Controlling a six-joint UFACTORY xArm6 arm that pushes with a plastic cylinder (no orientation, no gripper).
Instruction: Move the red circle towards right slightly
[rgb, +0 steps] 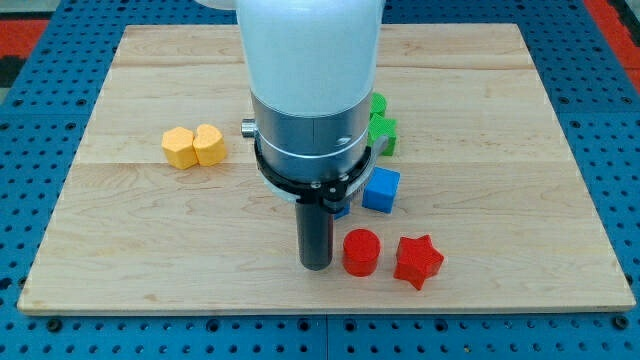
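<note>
The red circle (361, 251) is a short red cylinder low on the wooden board (150, 230), right of centre. My tip (317, 264) stands just to its left, touching or nearly touching it. A red star (418, 261) lies close to the circle's right, with a small gap between them.
A blue cube (381, 189) sits above the red circle, and another blue block (342, 209) is mostly hidden behind the arm. Two green blocks (381, 127) lie above the cube, partly hidden. Two yellow blocks (194, 146) sit together at the left. The arm's wide body (310, 90) covers the board's middle.
</note>
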